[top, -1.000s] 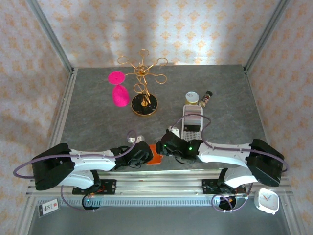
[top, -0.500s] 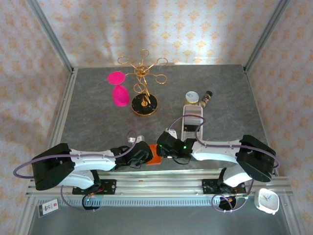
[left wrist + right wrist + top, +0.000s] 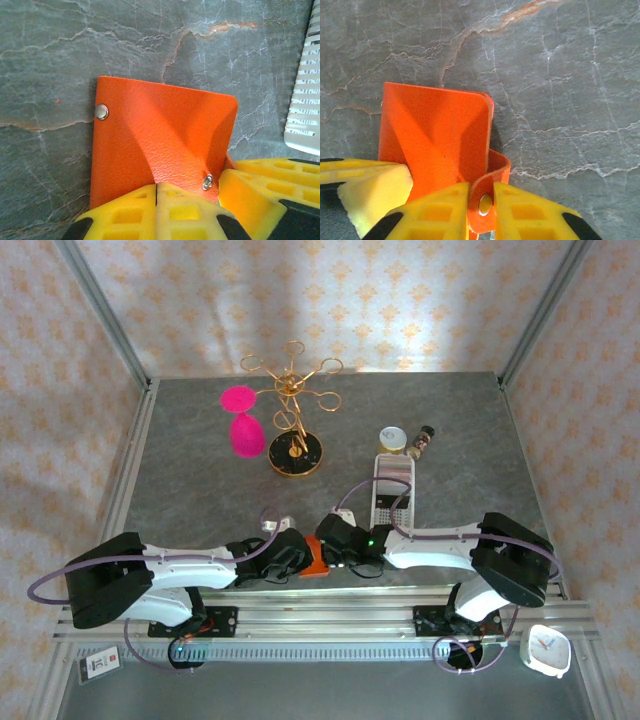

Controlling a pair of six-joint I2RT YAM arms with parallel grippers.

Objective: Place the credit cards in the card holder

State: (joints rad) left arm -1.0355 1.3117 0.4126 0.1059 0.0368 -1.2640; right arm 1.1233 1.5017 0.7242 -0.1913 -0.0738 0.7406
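The orange-red card holder point(image 3: 316, 562) lies folded on the grey table between both grippers. In the left wrist view the card holder point(image 3: 160, 135) shows its grained outer face and two metal snaps. My left gripper point(image 3: 156, 200) is shut, its yellow pads meeting over the holder's near edge. My right gripper point(image 3: 481, 205) is shut on the holder's curled snap strap point(image 3: 487, 200), beside the card holder point(image 3: 435, 135). In the top view the left gripper point(image 3: 290, 558) and right gripper point(image 3: 335, 552) flank it. The credit cards are out of view.
A long white slotted tray point(image 3: 392, 495) lies just behind the right arm, its edge point(image 3: 305, 100) near the holder. Farther back stand a gold wire stand point(image 3: 293, 435), pink pieces point(image 3: 243, 420), a small jar point(image 3: 392, 439) and a bottle point(image 3: 424, 440).
The right arm has moved down a little, closing its gripper on the card holder. The left arm and the holder have stayed put.
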